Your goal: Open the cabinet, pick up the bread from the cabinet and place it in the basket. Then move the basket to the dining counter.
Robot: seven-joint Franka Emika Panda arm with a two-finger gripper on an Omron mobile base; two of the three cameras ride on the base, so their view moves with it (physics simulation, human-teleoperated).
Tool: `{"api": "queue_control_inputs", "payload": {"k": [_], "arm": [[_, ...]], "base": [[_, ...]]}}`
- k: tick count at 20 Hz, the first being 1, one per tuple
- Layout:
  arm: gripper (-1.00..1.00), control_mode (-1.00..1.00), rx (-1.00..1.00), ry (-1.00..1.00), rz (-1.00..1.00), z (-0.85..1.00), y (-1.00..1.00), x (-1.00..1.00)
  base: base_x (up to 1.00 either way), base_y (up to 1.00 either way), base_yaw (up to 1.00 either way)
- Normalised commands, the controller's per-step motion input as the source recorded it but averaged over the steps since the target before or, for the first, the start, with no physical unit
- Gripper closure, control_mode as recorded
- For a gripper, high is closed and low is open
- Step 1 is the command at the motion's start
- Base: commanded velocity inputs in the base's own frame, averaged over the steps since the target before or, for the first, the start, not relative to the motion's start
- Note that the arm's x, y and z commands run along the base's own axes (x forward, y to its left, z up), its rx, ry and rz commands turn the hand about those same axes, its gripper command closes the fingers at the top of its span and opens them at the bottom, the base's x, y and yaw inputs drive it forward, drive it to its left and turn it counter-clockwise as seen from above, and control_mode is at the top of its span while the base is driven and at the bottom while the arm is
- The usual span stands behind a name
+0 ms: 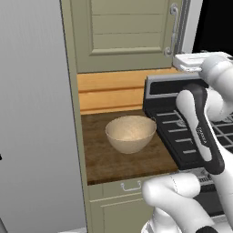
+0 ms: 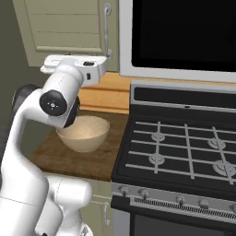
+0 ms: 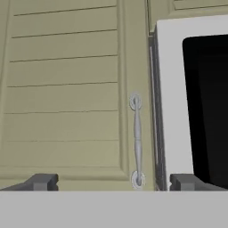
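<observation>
Claw (image 3: 114,182) spread wide, empty. Cabinet (image 3: 67,89) shut; rigid door is best taken by slim, likely slippery handle (image 3: 137,140) straight ahead.

1. The one piece of lettering stands on the robot arm (image 1: 203,136), seen in the left base view: small white characters running lengthwise along the dark strip of its forearm link. They look like a brand name, perhaps "FRANKA", but are too small to read with certainty.
</observation>
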Motion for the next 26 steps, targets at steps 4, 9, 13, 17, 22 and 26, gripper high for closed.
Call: {"api": "queue_control_inputs", "payload": {"k": [4,9,13,17,22,26], "arm": [[-1.00,-1.00,0.00,-0.22,0.00,-0.02,-0.02,0.43],[-1.00,-1.00,0.00,-0.16,0.00,-0.14,-0.06,0.51],[-1.00,-1.00,0.00,-0.02,0.00,0.00,-0.20,0.44],[-1.00,-1.00,0.00,0.03,0.00,0.00,-0.13,0.63],[-1.00,-1.00,0.00,0.06,0.00,0.00,0.00,0.64],[-1.00,-1.00,0.00,0.04,0.00,0.00,0.00,0.67]], "base": [[0.00,0.00,0.00],[0.00,0.00,0.00],[0.00,0.00,0.00],[0.00,0.00,0.00],[0.00,0.00,0.00],[0.00,0.00,0.00]]}}
